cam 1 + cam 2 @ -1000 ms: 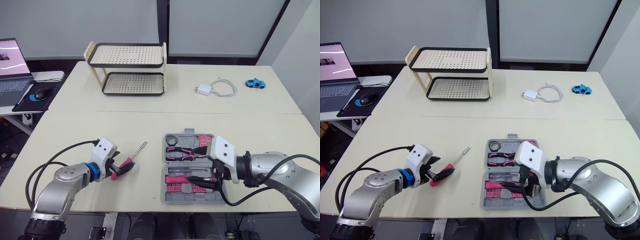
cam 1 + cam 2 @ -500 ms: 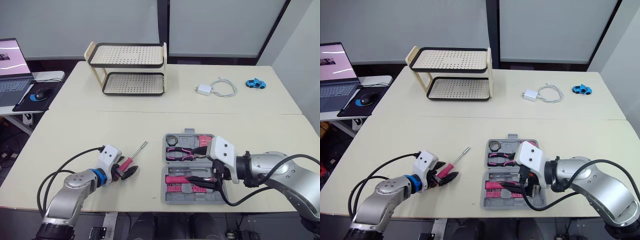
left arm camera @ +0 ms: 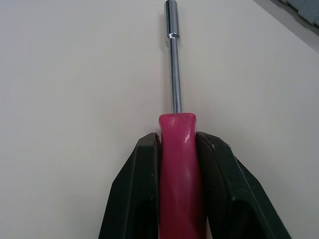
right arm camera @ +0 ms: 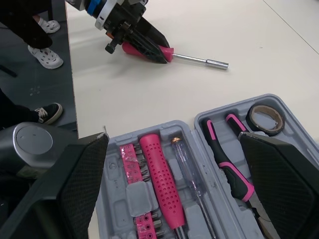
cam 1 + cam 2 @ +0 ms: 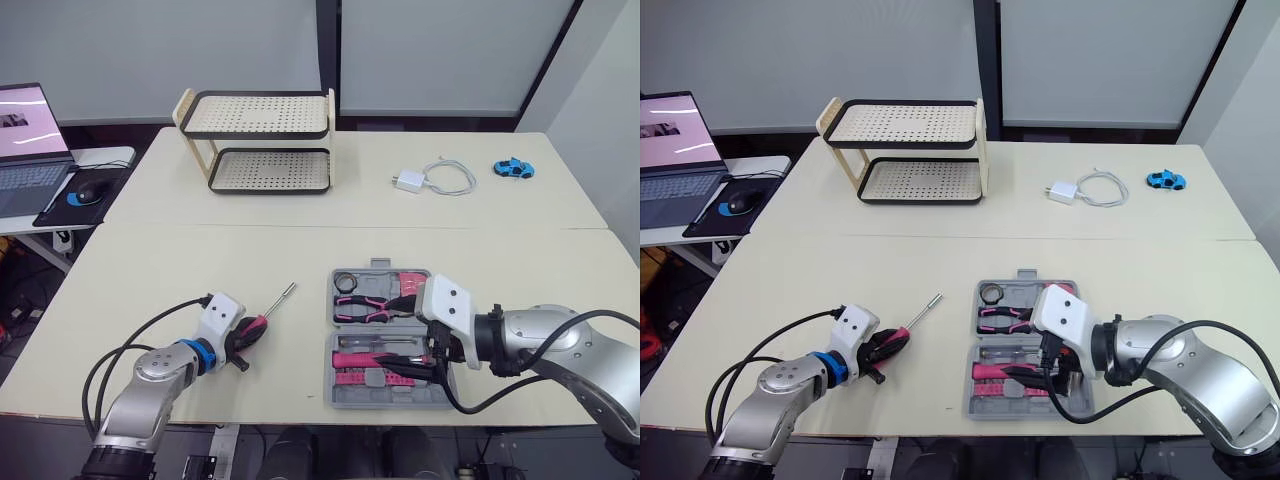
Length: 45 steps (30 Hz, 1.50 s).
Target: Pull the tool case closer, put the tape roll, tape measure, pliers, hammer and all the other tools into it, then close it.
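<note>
left of the open grey plastic tool case (image 5: 390,401), the left gripper (image 3: 177,143) pinches the pink-handled steel nut driver (image 5: 277,303), its shaft slanting toward the case's far side.

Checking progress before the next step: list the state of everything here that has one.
Tool case: open, flat on the table.
Screwdriver: handle clamped in the left hand.
Left hand: shut on the screwdriver.
Right hand: open, above the case.
Laptop: open, screen lit.
</note>
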Each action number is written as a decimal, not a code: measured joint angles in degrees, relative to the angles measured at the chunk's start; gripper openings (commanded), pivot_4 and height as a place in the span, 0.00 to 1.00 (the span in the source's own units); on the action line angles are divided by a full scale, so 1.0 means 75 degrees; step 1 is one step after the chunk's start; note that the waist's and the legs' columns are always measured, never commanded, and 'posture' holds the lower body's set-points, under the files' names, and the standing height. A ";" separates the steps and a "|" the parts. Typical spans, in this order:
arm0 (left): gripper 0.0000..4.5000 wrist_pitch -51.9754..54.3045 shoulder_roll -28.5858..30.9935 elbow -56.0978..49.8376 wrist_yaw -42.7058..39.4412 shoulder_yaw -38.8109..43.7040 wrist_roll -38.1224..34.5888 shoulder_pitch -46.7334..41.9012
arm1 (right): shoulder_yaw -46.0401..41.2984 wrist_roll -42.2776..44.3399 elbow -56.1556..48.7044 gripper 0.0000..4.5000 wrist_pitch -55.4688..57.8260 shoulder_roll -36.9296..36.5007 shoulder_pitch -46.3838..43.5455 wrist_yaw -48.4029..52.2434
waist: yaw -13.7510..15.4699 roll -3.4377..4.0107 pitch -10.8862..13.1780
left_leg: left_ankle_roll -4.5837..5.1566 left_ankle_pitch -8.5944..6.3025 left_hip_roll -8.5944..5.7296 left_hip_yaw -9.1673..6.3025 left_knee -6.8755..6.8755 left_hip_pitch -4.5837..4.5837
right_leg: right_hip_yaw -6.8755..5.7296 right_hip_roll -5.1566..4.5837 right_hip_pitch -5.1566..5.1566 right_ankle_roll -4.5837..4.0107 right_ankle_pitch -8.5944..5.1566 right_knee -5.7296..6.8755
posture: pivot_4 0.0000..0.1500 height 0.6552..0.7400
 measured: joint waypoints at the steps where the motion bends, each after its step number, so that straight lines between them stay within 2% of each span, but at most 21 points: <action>1: 0.17 -0.0049 -0.0019 -0.0002 0.0000 0.0002 -0.0001 0.0026 | -0.0002 0.0000 0.0000 1.00 0.0000 -0.0001 0.0020 0.0000 | 0.0000 0.0000 0.0000 | 0.0000 0.0000 0.0000 0.0001 0.0000 0.0000 | 0.0000 0.0000 0.0000 0.0000 0.0000 0.0000 | 1.00 1.00; 6: 0.17 -0.0201 0.0175 -0.0113 -0.0272 0.0098 -0.0112 0.0288 | -0.0024 -0.0010 -0.0007 1.00 -0.0153 0.0014 0.0124 -0.0003 | -0.0011 0.0001 -0.0001 | 0.0001 -0.0001 0.0003 0.0000 -0.0004 0.0001 | -0.0001 0.0002 -0.0002 0.0000 0.0000 -0.0004 | 1.00 1.00; 12: 0.17 -0.0394 0.1165 -0.0918 -0.1353 0.0350 -0.0552 0.0398 | -0.0108 -0.0341 -0.0044 1.00 -0.1000 -0.0057 0.0382 0.0144 | -0.0004 0.0001 -0.0001 | 0.0001 -0.0001 0.0007 -0.0002 -0.0006 -0.0002 | -0.0003 0.0004 0.0000 0.0000 0.0000 -0.0016 | 1.00 1.00; 16: 0.17 -0.0622 0.1815 -0.1731 -0.2415 0.0261 -0.0846 0.0195 | -0.0807 -0.0265 -0.0128 1.00 -0.1358 -0.0521 0.1007 0.0598 | 0.0051 0.0003 0.0000 | 0.0001 -0.0001 0.0004 0.0001 -0.0008 -0.0003 | -0.0003 0.0002 0.0016 0.0001 0.0005 -0.0045 | 1.00 1.00; 19: 0.17 -0.0584 0.1989 -0.2467 -0.2964 -0.0146 -0.0956 -0.0196 | -0.1621 0.0044 -0.0176 1.00 -0.1351 -0.0981 0.1549 0.0999 | 0.0086 0.0004 0.0001 | 0.0004 -0.0003 0.0006 0.0007 -0.0009 0.0002 | -0.0002 0.0003 0.0024 0.0001 0.0006 -0.0047 | 1.00 1.00; 25: 0.17 0.0242 0.1892 -0.3540 -0.3042 -0.1388 -0.0947 -0.0911 | -0.3163 0.0409 -0.0253 1.00 -0.1041 -0.1765 0.2762 0.1599 | 0.0082 0.0004 0.0001 | 0.0013 -0.0007 0.0011 0.0017 -0.0011 0.0010 | 0.0000 0.0013 0.0035 0.0001 0.0006 -0.0045 | 1.00 1.00; 31: 0.17 0.1348 0.1744 -0.4381 -0.2585 -0.2929 -0.0325 -0.1313 | -0.4185 0.0594 -0.0303 1.00 -0.0669 -0.2044 0.3390 0.1809 | 0.0054 0.0004 0.0002 | 0.0026 -0.0015 0.0018 0.0024 -0.0019 0.0051 | 0.0000 0.0021 0.0078 0.0002 0.0005 -0.0052 | 1.00 1.00; 40: 0.17 0.2335 0.1049 -0.4271 -0.1846 -0.4797 0.0762 -0.1846 | -0.4430 0.0595 -0.0439 1.00 -0.0322 -0.2141 0.3725 0.1884 | 0.0097 -0.0003 0.0007 | 0.0031 -0.0018 0.0018 0.0032 -0.0041 0.0110 | 0.0005 0.0020 0.0126 0.0003 0.0003 -0.0066 | 1.00 1.00; 45: 0.17 0.2799 0.0558 -0.3900 -0.1815 -0.5182 0.0967 -0.2589 | -0.4421 0.0558 -0.0467 1.00 -0.0245 -0.2219 0.3809 0.1810 | 0.0168 -0.0005 0.0007 | 0.0031 -0.0018 0.0014 0.0034 -0.0038 0.0109 | 0.0006 0.0018 0.0130 0.0004 0.0003 -0.0068 | 1.00 1.00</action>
